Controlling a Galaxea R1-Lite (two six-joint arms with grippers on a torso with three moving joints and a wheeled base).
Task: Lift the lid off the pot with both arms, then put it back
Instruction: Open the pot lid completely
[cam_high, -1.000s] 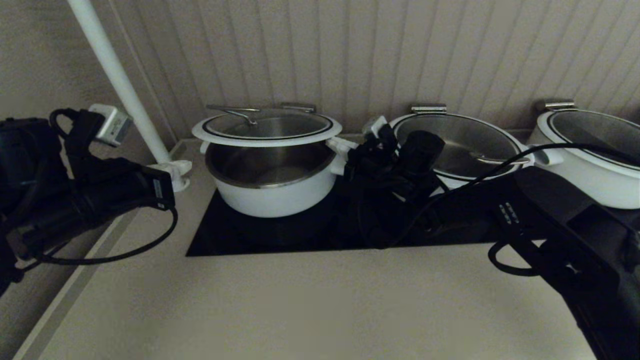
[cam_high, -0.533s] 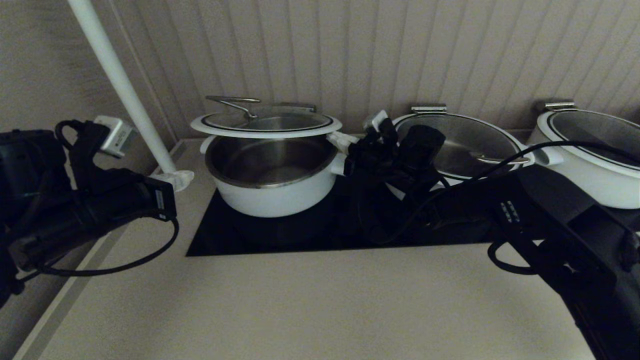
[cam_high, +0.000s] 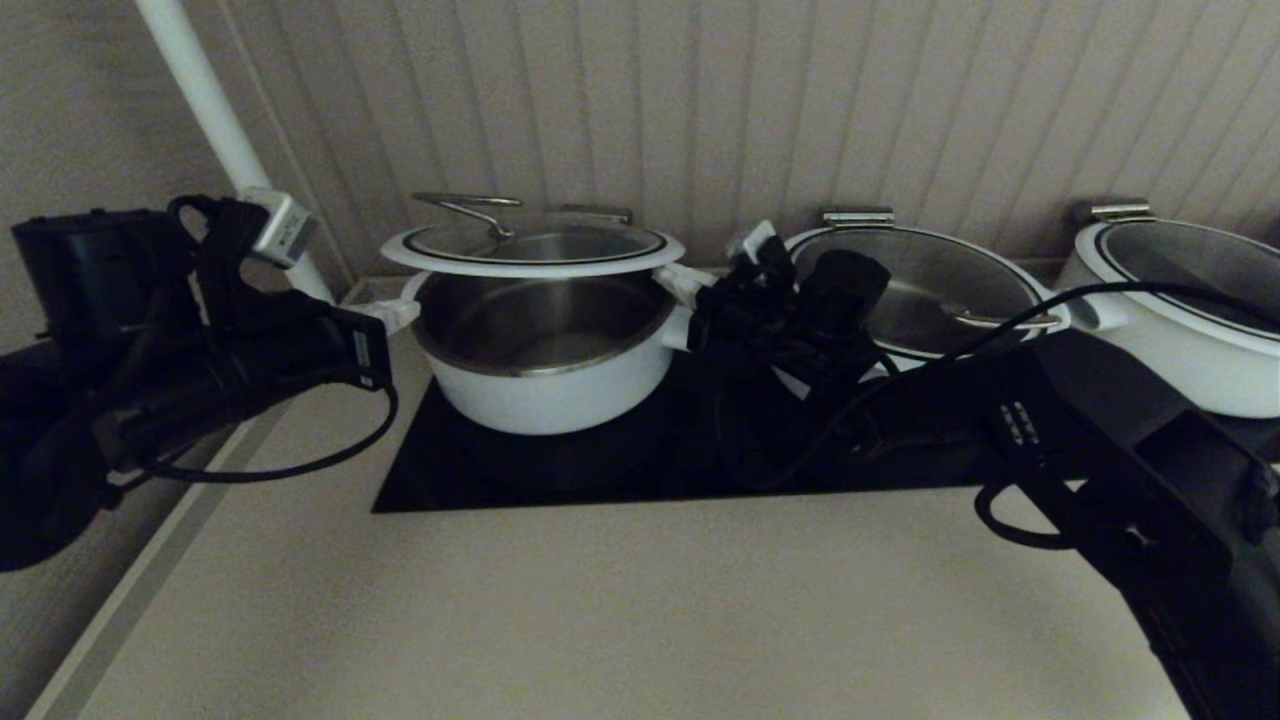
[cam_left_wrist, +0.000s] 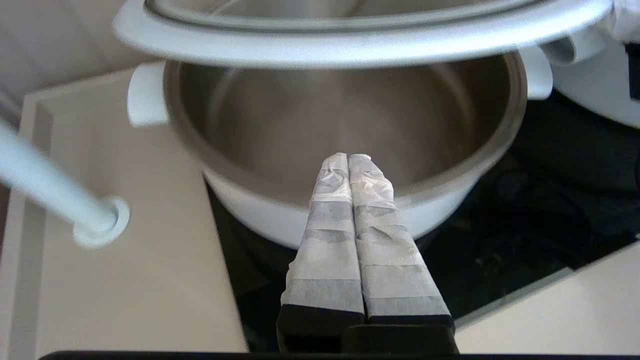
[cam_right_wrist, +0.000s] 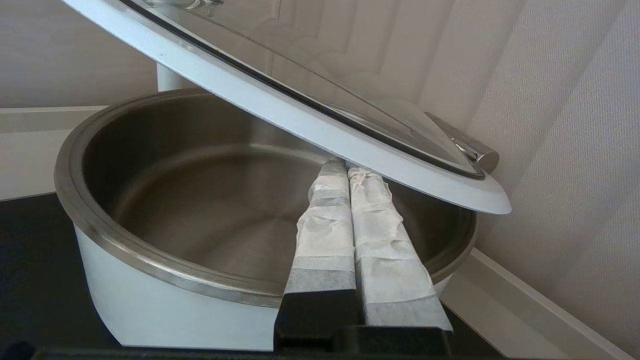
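Lid (cam_high: 533, 247) propped clear of pot (cam_high: 545, 345) on right gripper (cam_right_wrist: 348, 175), fingers pressed together; left gripper (cam_left_wrist: 349, 162), likewise pressed together, still advancing toward rim; replacement pending.

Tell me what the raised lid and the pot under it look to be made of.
Lid: a clear centre, apparently glass, since the wall shows through it in the right wrist view; wide white rim, matte, possibly coated metal or plastic; thin wire handle, seemingly steel. Pot: brushed, dully reflective inside, likely stainless steel; smooth white outside, probably enamel or paint.
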